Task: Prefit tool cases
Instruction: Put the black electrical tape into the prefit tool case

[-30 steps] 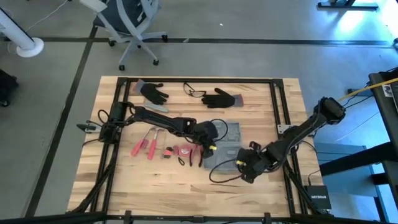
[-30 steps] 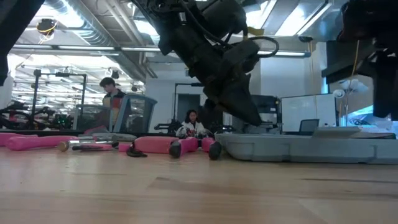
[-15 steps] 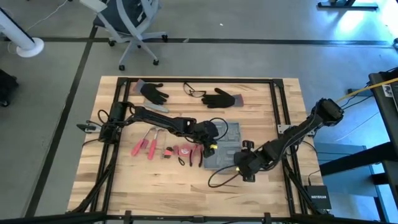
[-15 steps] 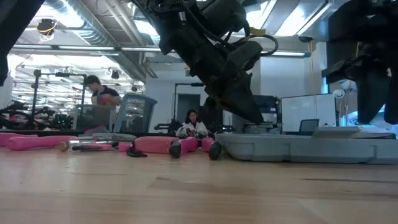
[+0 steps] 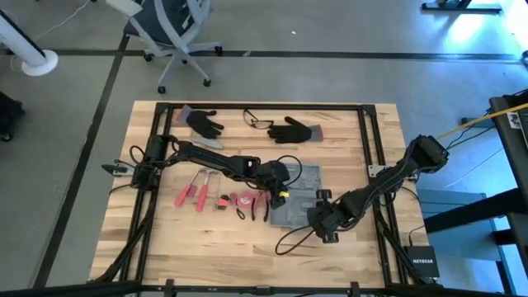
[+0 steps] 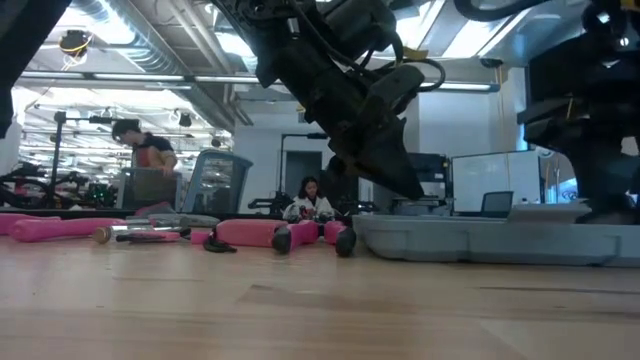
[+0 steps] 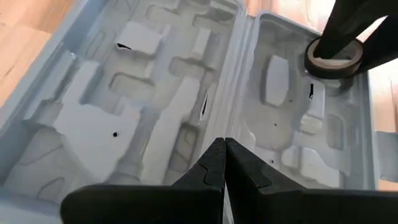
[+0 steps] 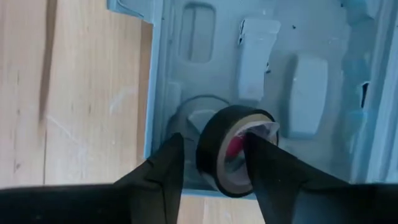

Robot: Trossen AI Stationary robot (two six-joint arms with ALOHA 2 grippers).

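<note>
Right gripper (image 8: 211, 171) at near right corner of tool case (image 5: 299, 195), fingers closing on a black tape roll (image 8: 233, 158), not yet clamped, one finger outside the roll, the other through its hole. Roll is over a round recess in the case's grey tray; touching or not, cannot tell. In left wrist view the same roll (image 7: 333, 57) shows over the case's right half.

Tool case lies open and flat on the wooden table (image 5: 214, 239), a little right of centre, both moulded halves up.

Left gripper (image 7: 222, 163) over the case's left half, fingers pressed together, holding nothing.

Left of case: red-handled tools (image 5: 195, 191) loose on the table.

Far side: two black gloves (image 5: 203, 122), safety glasses (image 5: 257, 121) between them.

Beyond table, low view: people in the room.
</note>
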